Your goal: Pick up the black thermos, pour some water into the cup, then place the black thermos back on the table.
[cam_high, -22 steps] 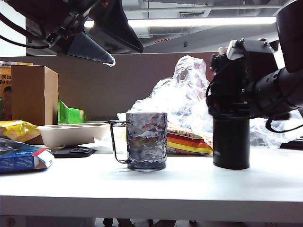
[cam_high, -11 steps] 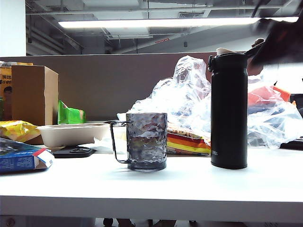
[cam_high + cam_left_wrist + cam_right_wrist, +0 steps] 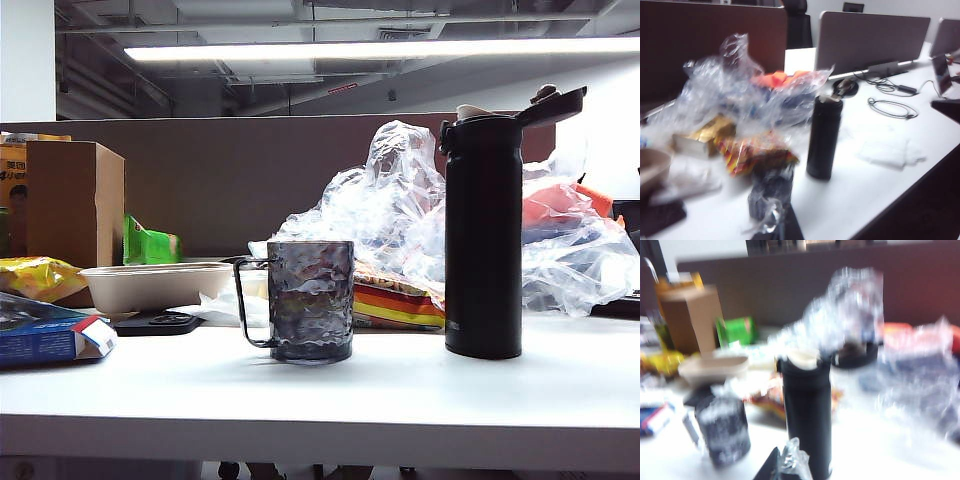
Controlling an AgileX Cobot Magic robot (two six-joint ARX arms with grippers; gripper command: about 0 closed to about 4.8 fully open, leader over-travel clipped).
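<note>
The black thermos (image 3: 484,230) stands upright on the white table (image 3: 400,395), right of centre, with its flip-top lid open. The cup (image 3: 310,300), dark grey and dimpled, sits to its left with its wire handle pointing left and liquid inside. Neither arm shows in the exterior view. In the left wrist view my left gripper (image 3: 772,226) is shut and empty, pulled back from the cup (image 3: 771,192) and thermos (image 3: 824,137). My right gripper (image 3: 790,458) is also shut and empty, well back from the thermos (image 3: 807,415) and cup (image 3: 724,430).
A heap of crumpled clear plastic (image 3: 400,195) and a striped snack packet (image 3: 398,300) lie behind the cup and thermos. At the left are a beige bowl (image 3: 150,283), a cardboard box (image 3: 75,200), a green packet (image 3: 150,243) and a blue box (image 3: 45,335).
The right gripper, which was around the thermos, has let go and left the exterior view. The left gripper has also gone from the top left. Thermos and cup stay put.
</note>
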